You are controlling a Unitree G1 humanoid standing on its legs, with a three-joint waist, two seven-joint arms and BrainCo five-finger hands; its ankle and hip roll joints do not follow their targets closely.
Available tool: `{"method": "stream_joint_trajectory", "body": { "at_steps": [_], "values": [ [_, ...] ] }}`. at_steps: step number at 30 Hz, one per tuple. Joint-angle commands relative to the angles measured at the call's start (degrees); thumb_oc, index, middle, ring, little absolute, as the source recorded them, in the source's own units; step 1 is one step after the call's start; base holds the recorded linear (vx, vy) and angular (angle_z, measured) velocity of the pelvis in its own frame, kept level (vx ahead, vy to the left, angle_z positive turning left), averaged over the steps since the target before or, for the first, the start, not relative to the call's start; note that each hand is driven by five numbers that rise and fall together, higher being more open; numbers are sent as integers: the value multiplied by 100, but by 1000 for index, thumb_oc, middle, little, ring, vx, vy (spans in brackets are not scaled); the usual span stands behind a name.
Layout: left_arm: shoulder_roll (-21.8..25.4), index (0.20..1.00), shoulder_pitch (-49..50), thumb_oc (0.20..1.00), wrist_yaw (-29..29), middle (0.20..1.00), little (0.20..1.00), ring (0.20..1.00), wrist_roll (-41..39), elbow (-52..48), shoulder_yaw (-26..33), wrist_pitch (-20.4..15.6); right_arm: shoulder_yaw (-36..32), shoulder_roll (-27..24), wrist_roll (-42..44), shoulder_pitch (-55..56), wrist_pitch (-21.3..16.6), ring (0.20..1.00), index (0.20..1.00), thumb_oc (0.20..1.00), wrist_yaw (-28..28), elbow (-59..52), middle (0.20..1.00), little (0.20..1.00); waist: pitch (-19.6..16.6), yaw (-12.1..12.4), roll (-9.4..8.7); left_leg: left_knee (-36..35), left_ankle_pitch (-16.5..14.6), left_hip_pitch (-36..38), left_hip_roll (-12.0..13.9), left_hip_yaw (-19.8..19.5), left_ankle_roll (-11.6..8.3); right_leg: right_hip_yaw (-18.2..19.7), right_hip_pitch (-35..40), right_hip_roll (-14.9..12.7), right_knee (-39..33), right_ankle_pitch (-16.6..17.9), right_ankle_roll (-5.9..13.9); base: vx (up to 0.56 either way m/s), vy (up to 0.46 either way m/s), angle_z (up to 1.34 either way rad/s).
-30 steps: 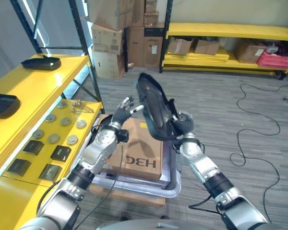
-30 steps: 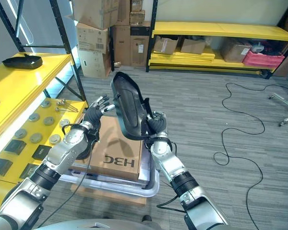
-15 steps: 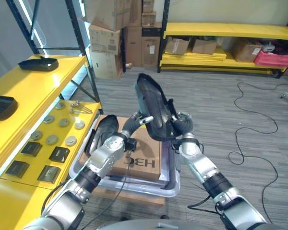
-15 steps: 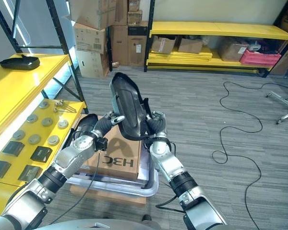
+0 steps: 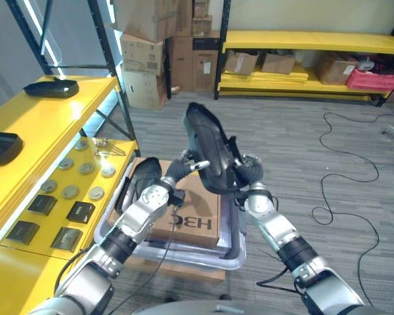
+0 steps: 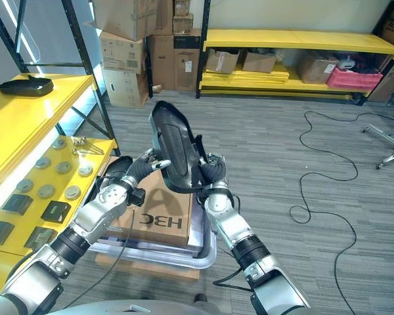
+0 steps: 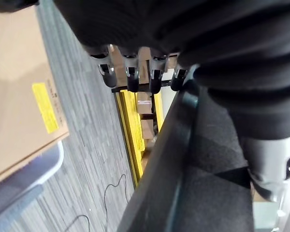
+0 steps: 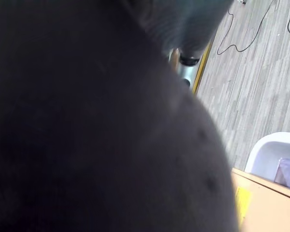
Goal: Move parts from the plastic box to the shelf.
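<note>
A black moulded plastic part (image 5: 209, 153) is held upright in the air above the clear plastic box (image 5: 231, 261), which stands on the floor with a brown cardboard carton (image 5: 187, 213) resting in it. The right hand (image 5: 247, 173) is closed round the lower right edge of the part and carries it. The left hand (image 5: 176, 170) is brought against the opposite side; in the left wrist view its fingers (image 7: 130, 77) are seen held open at the rim of the part, not closed round it. A further dark part (image 5: 139, 182) is seen in the box, just beside the carton on its left. On the upper level of the yellow shelf (image 5: 56, 121), two similar black parts (image 5: 50, 87) (image 5: 0, 146) are already laid, well apart from one another. The lower shelf level carries round metal discs (image 5: 87, 168), a set of keys (image 5: 105, 149) and flat black square pieces (image 5: 81, 211). The task is judged to be partly completed: two parts are placed, one is lifted clear of the box but not yet brought over to the shelf, and at least one is left in the box.
</note>
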Motion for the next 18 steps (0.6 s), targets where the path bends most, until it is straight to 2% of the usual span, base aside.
{"method": "stream_joint_trajectory", "body": {
  "at_steps": [1,2,3,4,5,10,18],
  "values": [
    [76,1000,-722,1000,56,1000,1000,1000,971,140,-265,-514,52,128,-388,-797,-314,200,200,200,152,-324,200,200,-242,115,-115,393,-434,-64,213,176,-70,87,-43,-113,-31,-106,301,0,0,0],
    [127,1000,-752,1000,4,1000,1000,1000,1115,111,-267,-500,62,109,-401,-799,-282,200,200,200,162,-330,200,200,-244,117,-111,391,-433,-66,212,168,-72,88,-42,-113,-31,-109,302,0,0,0],
    [165,542,-774,542,-12,542,542,542,1157,89,-286,-486,74,97,-396,-798,-280,200,200,200,164,-329,200,200,-246,116,-107,390,-432,-67,212,162,-74,91,-42,-112,-31,-111,304,0,0,0],
    [196,310,-790,310,-31,310,310,310,1159,70,-316,-453,87,82,-400,-796,-275,200,200,200,166,-328,200,200,-249,114,-103,392,-432,-70,214,159,-77,94,-42,-112,-31,-112,307,0,0,0],
    [215,200,-797,200,-49,200,200,200,1141,57,-332,-431,94,70,-404,-792,-268,200,200,200,168,-326,200,200,-250,113,-100,394,-433,-72,214,156,-79,94,-42,-114,-31,-113,309,0,0,0],
    [210,200,-858,200,-184,200,200,200,881,43,-483,-154,188,74,-354,-836,-293,200,200,200,98,-263,200,200,-233,99,-81,403,-431,-68,215,154,-83,103,-36,-118,-31,-108,321,0,0,0],
    [33,200,-850,200,-244,200,200,200,593,233,-645,-115,223,162,-286,-889,-337,200,200,200,37,-201,200,200,-222,63,-75,411,-439,-50,219,179,-76,125,-34,-119,-31,-99,327,0,0,0]
  ]
}}
